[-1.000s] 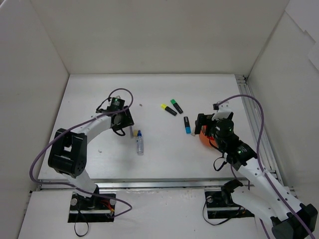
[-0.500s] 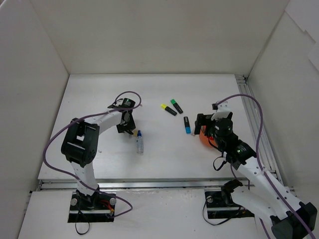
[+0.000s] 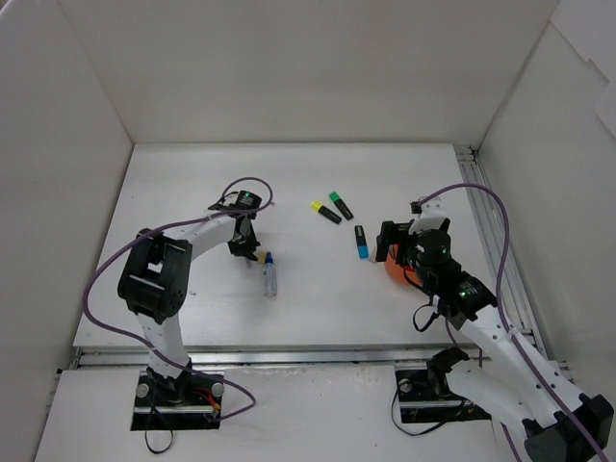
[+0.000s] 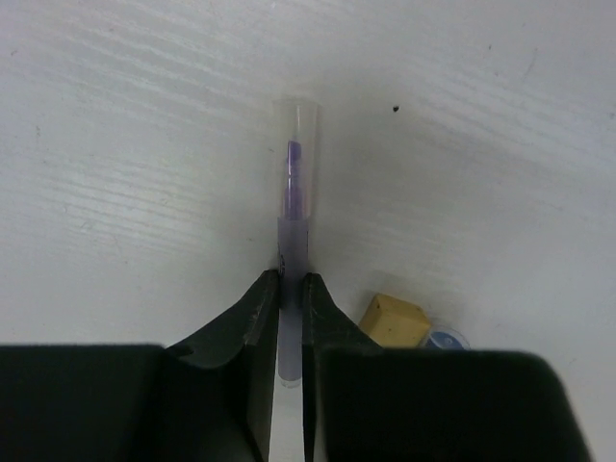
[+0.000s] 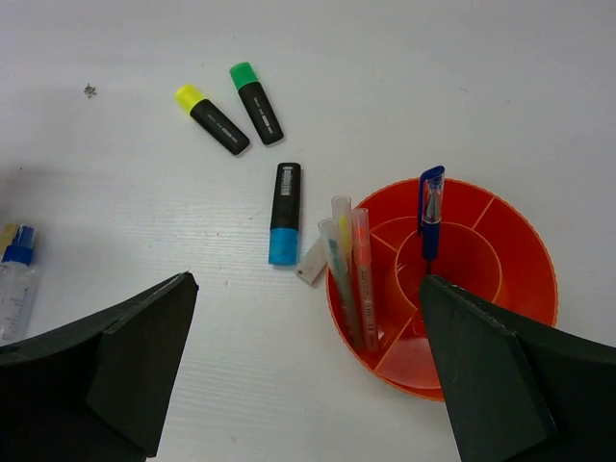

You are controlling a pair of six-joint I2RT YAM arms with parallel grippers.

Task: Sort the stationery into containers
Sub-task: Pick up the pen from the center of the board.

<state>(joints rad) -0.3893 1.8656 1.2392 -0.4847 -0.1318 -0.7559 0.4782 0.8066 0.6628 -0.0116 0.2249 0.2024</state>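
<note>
My left gripper (image 4: 287,306) is shut on a thin pen (image 4: 293,207) with a clear cap and a violet-blue tip, which lies flat on the table. In the top view the left gripper (image 3: 245,247) is low over the table, left of a clear blue-capped tube (image 3: 269,277). My right gripper (image 5: 306,287) hangs wide open with nothing in it, above the round orange pot (image 5: 535,272). The pot holds a blue pen (image 5: 430,206) and several thin pens (image 5: 348,269). The yellow-capped (image 5: 212,119), green-capped (image 5: 257,102) and blue-capped (image 5: 285,226) highlighters lie on the table, with a white eraser (image 5: 311,261) beside the pot.
A small tan block (image 4: 395,320) sits just right of my left fingers, next to the tube's blue cap (image 4: 445,339). White walls enclose the table on three sides. A metal rail (image 3: 491,241) runs along the right edge.
My left gripper swung round toward the tube, then closed its jaws onto the thin pen. The right arm has not moved.
</note>
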